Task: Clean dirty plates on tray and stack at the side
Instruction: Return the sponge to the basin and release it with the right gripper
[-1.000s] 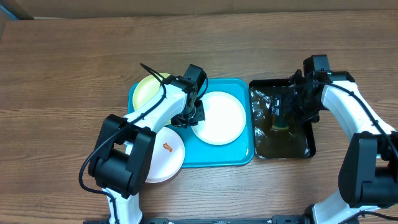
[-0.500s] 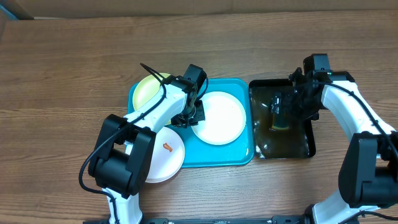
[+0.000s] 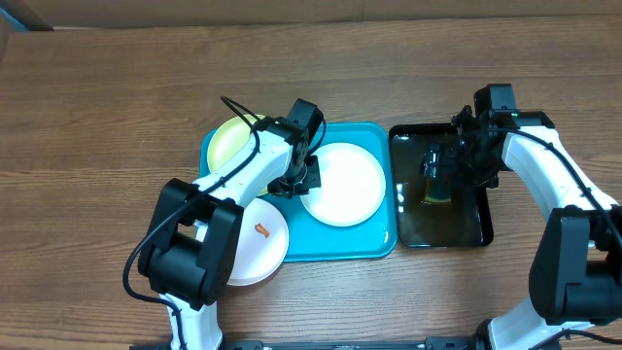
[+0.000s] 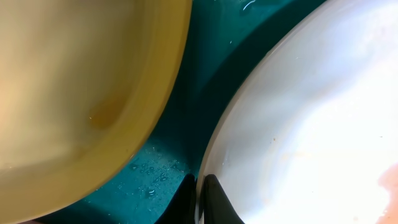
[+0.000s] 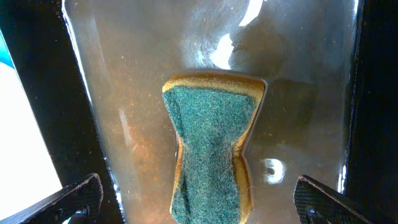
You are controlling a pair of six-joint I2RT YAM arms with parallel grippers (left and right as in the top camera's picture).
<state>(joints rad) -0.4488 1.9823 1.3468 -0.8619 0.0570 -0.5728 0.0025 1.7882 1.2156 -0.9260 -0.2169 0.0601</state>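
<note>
The turquoise tray (image 3: 340, 243) holds a pale yellow-green plate (image 3: 231, 142) at its far left and a white plate (image 3: 345, 187) in the middle. A second white plate (image 3: 255, 245) with an orange smear lies over the tray's near left corner. My left gripper (image 3: 302, 182) is shut on the middle white plate's left rim. In the left wrist view the fingers (image 4: 199, 200) pinch that rim (image 4: 311, 124), with the yellow-green plate (image 4: 74, 81) beside it. My right gripper (image 3: 439, 173) is open above a green and yellow sponge (image 5: 212, 149).
A narrow black tray (image 3: 486, 228) of brownish water stands right of the turquoise tray, and the sponge lies in it. Its dark walls (image 5: 37, 74) flank my right fingers (image 5: 199, 202). Bare wooden table (image 3: 97, 117) surrounds both trays.
The rippled water in the black tray has settled. My right gripper has shifted only slightly over the sponge. The left arm and the plates have not moved.
</note>
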